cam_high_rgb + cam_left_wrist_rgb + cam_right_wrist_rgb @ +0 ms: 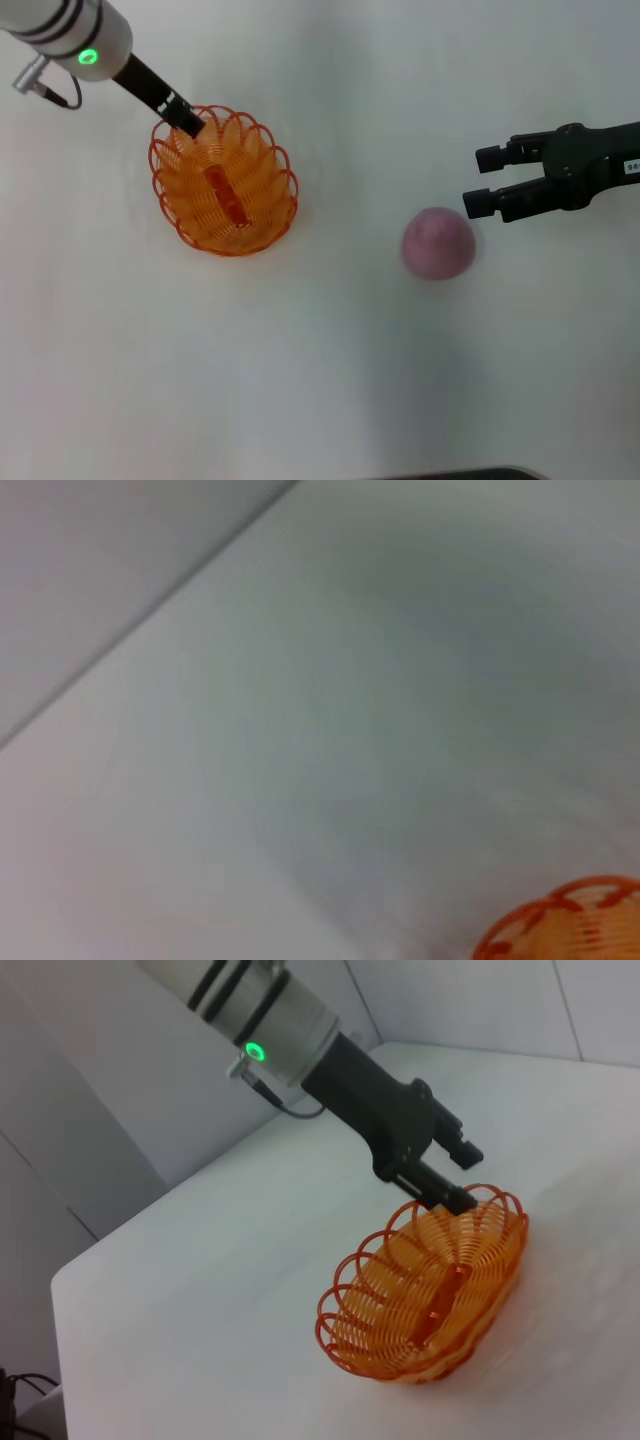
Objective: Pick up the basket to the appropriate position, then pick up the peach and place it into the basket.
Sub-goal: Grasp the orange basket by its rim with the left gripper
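The left claw (188, 121) is part open at the far rim of the basket (224, 182), at about 11 o'clock on its loop edge. It is about to grip the rim because the wire loops are thin and easy to nip, while the whole basket is too wide to grab around. From the right wrist view the claw (447, 1192) has one finger inside the rim and one outside, not yet closed on the wire. The basket (425, 1295) seems to sit flat on the white desk (300, 380), so I think it is about to be gripped to slide or lift it to a better spot (or it has just been set there).

The left arm reaches in from 10 o'clock, sloping down to the basket.

The right claw (483, 178) hangs at 2 o'clock from the peach (438, 243), near it but not touching. Its fingers are spread apart and hold nothing. The peach rests on the desk at 4 o'clock from the basket, well apart from it. The right arm comes in from 3 o'clock, lying nearly level, and looks ready to go for the peach.
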Available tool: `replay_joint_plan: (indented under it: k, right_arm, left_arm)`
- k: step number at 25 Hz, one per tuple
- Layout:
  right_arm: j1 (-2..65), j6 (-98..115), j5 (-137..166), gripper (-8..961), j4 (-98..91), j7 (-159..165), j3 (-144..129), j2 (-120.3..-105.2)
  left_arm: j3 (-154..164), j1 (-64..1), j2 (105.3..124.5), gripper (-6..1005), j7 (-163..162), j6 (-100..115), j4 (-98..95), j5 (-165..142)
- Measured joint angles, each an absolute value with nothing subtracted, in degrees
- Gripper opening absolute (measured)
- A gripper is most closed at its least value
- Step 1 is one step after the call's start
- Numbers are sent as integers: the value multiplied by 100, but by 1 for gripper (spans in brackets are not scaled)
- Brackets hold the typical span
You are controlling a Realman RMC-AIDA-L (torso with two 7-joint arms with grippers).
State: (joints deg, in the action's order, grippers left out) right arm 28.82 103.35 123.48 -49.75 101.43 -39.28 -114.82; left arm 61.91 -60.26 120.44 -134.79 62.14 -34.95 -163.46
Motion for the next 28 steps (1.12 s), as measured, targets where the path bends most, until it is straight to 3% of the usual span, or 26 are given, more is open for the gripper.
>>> replay_joint_plan:
  k: [17, 22, 28]
  right_arm:
    - [2909, 10227, 12358, 933, -4894, 10142, -3991, -11496]
    - [2910, 10214, 12358, 933, -4894, 10142, -3991, -11496]
    - [2912, 10178, 12358, 932, -4896, 10142, -3991, -11496]
  left_arm:
    - [6326, -5952, 12126, 407, -13449, 6048, -3467, -16315]
    - [6328, -5942, 12129, 175, -13444, 6052, -3472, -16320]
    - [6102, -5893, 12125, 62, -13449, 6259, -3584, -16300]
